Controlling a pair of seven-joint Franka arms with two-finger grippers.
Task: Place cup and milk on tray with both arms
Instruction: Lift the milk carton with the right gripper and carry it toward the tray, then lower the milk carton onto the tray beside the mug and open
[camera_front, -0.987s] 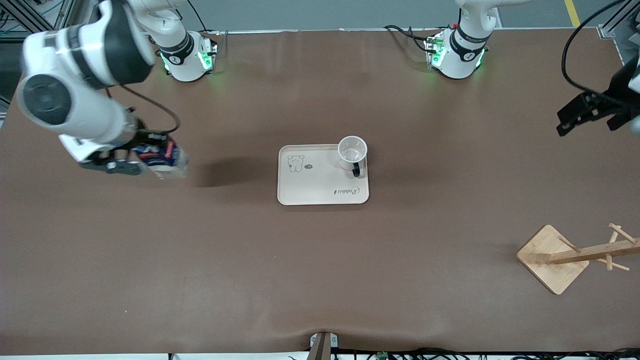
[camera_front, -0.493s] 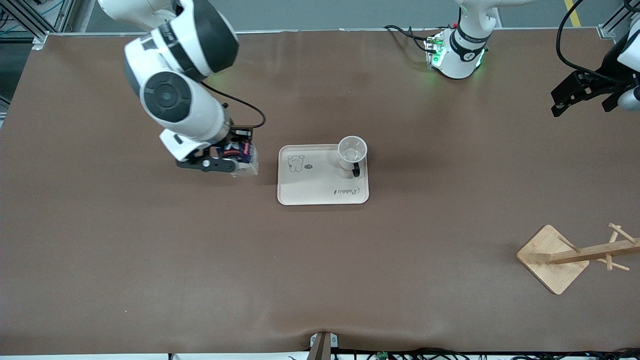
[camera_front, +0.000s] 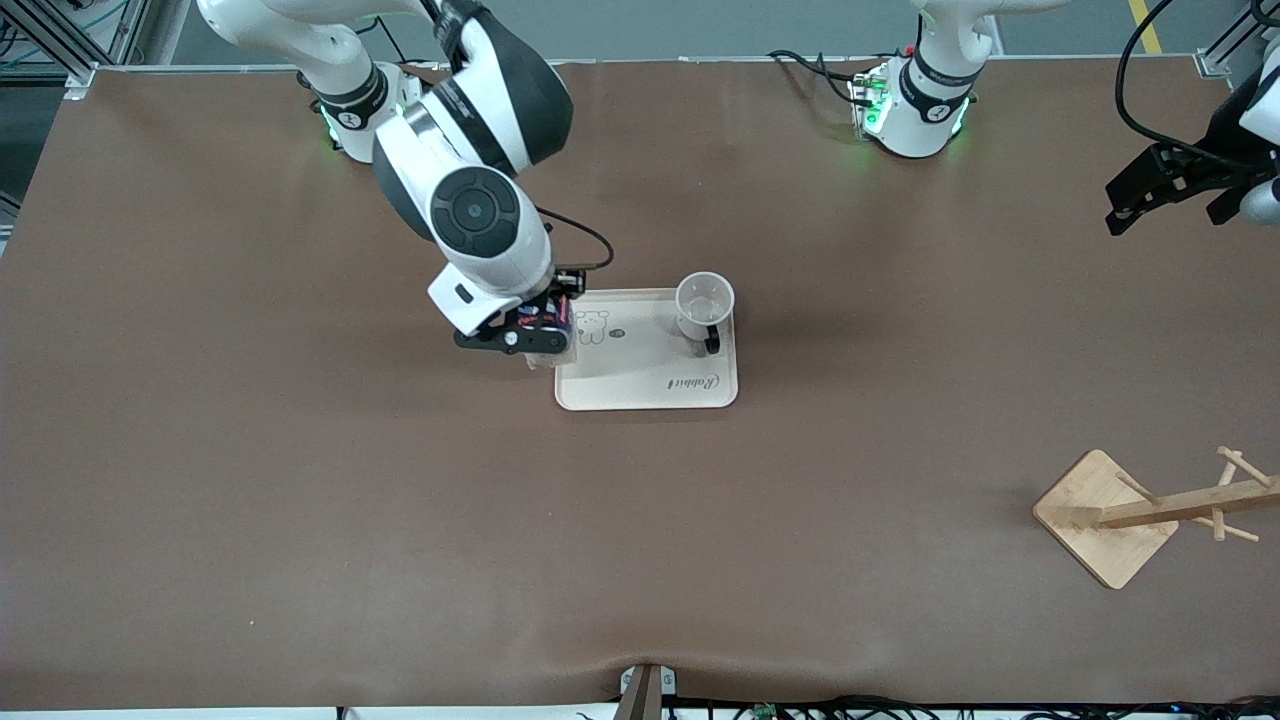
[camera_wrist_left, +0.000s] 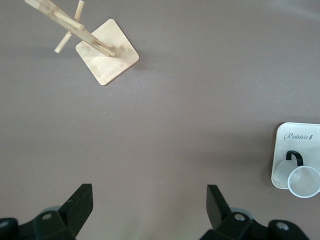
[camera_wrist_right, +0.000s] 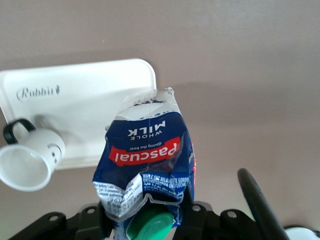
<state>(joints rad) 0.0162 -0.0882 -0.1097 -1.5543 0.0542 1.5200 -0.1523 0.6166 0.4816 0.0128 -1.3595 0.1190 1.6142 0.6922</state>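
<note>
My right gripper (camera_front: 530, 335) is shut on the milk (camera_front: 548, 322), a dark-blue carton with a green cap and red band (camera_wrist_right: 145, 155), and holds it over the tray's edge toward the right arm's end. The cream tray (camera_front: 640, 375) lies mid-table and shows in the right wrist view (camera_wrist_right: 80, 95). The white cup (camera_front: 704, 305) stands on the tray's corner toward the left arm's end, its black handle toward the front camera; it also shows in both wrist views (camera_wrist_right: 30, 160) (camera_wrist_left: 303, 181). My left gripper (camera_front: 1165, 195) is open and empty, high over the table's left-arm end.
A wooden rack with pegs on a square base (camera_front: 1105, 515) stands upright near the front corner at the left arm's end; it shows in the left wrist view (camera_wrist_left: 107, 57). The arm bases (camera_front: 370, 120) stand along the table's back edge.
My right arm has swung with the milk from the right arm's end of the table to the tray's edge. My left gripper has stayed about where it was.
</note>
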